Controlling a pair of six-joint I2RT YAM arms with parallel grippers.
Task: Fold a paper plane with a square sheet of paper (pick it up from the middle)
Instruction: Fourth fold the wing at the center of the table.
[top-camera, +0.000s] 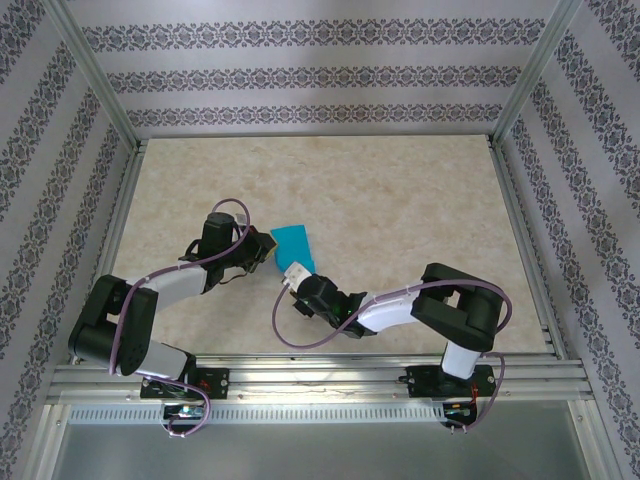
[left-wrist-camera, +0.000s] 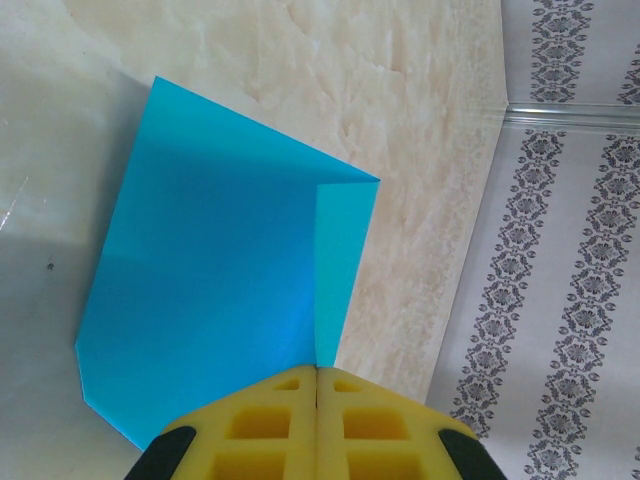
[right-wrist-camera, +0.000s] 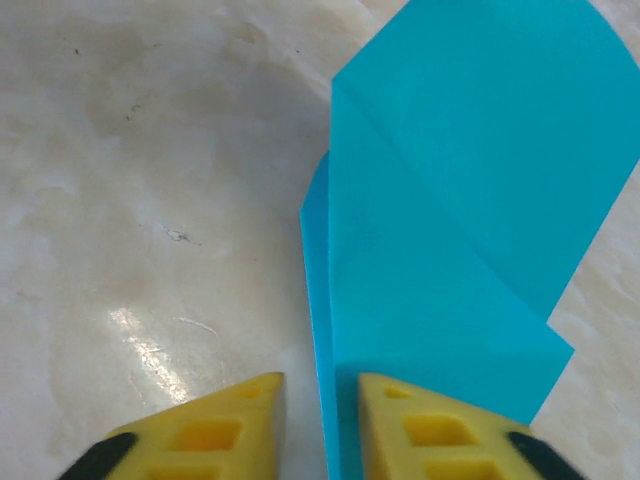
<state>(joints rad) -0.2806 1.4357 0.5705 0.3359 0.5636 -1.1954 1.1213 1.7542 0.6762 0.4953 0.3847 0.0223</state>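
Yellow pads of left pincer pressed together, clamping near edge of square sheet of paper; I reckon to hold it above surface. Right pincer apart, straddling folded edge, ready to crease.

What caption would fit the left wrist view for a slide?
Left gripper shut on one edge of the partly folded blue paper, over the marble table.
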